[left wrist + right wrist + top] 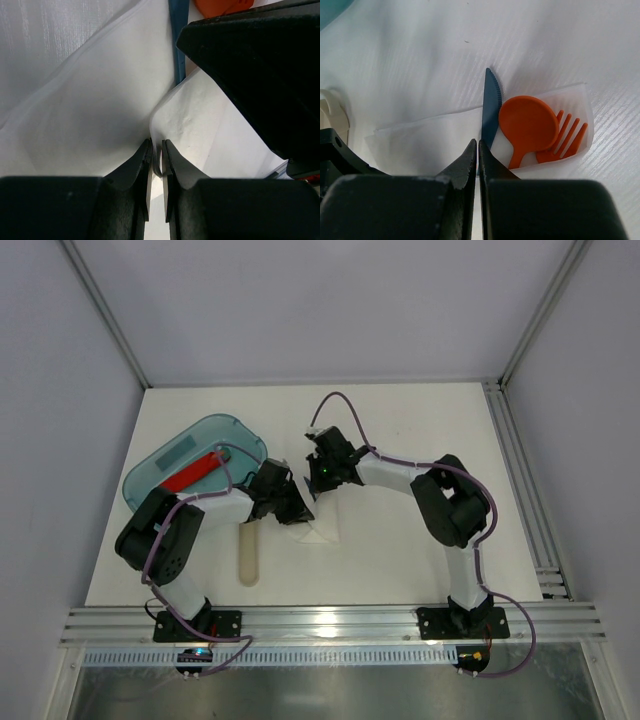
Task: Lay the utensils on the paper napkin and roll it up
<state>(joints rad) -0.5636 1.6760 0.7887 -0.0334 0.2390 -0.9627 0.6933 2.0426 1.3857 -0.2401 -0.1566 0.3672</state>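
Paper napkin [322, 532] lies on the desk [400, 560] between the two arms. Well left of it sits a teal tray [232, 425] holding a red piece [195, 472]. Nearer the napkin lies a cream stick [248, 555]. Left tool [156, 152], nearly closed, pinches a raised fold at the napkin's edge. Right tool [477, 152], pressed tight together, crowds it from the other side. The utensils [520, 125] rest on the napkin: blue knife [491, 107], orange spoon [527, 122] and orange fork [568, 137], overlapping.
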